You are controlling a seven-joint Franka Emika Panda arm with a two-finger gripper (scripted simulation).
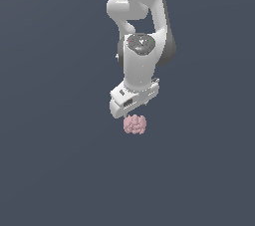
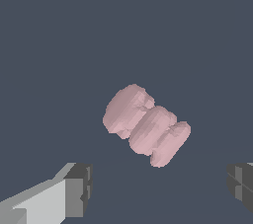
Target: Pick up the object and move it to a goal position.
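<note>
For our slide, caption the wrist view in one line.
Open hand poised over the small pale pink lumpy cluster.

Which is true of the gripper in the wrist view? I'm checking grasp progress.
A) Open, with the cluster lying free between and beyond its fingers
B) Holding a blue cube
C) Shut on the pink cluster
A: the gripper stands open, its fingers wide apart and clear of the pink cluster.

One pale pink lumpy object (image 1: 135,124), one white robot arm (image 1: 141,46), one hand (image 2: 160,188).
</note>
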